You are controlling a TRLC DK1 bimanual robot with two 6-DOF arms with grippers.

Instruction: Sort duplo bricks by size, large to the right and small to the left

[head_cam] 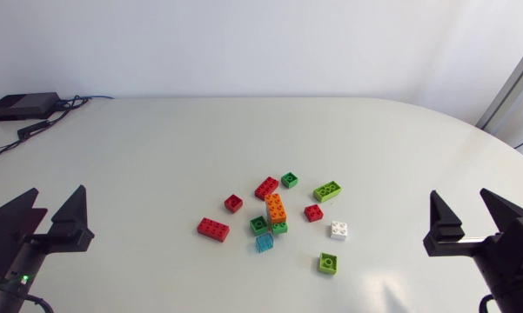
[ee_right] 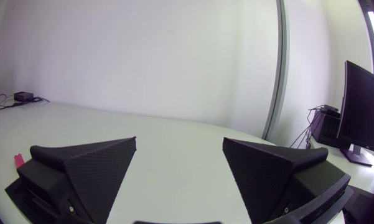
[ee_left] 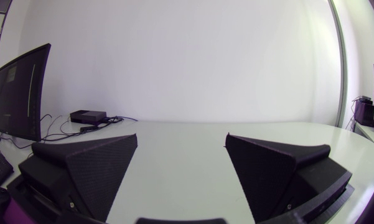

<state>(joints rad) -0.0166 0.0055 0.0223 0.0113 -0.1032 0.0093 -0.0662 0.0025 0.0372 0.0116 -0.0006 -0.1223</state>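
Left claw (head_cam: 56,193) and right claw (head_cam: 460,196) hung released and empty, with the duplo bricks (head_cam: 276,209) clustered between them, well apart from either, packed so closely that grasping one could have shoved its neighbours.

- Our left arm (head_cam: 7,248) is cut off by the head view's lower left corner; only its last link and the left pincer (head_cam: 56,204) show.
- Our right arm (head_cam: 513,254) runs off the lower right corner likewise.
- The orange brick (head_cam: 276,209) covers part of a green brick (head_cam: 280,228); we cannot tell whether they are joined.
- On the pale blue brick (head_cam: 264,243) the studs are too small for us to count.
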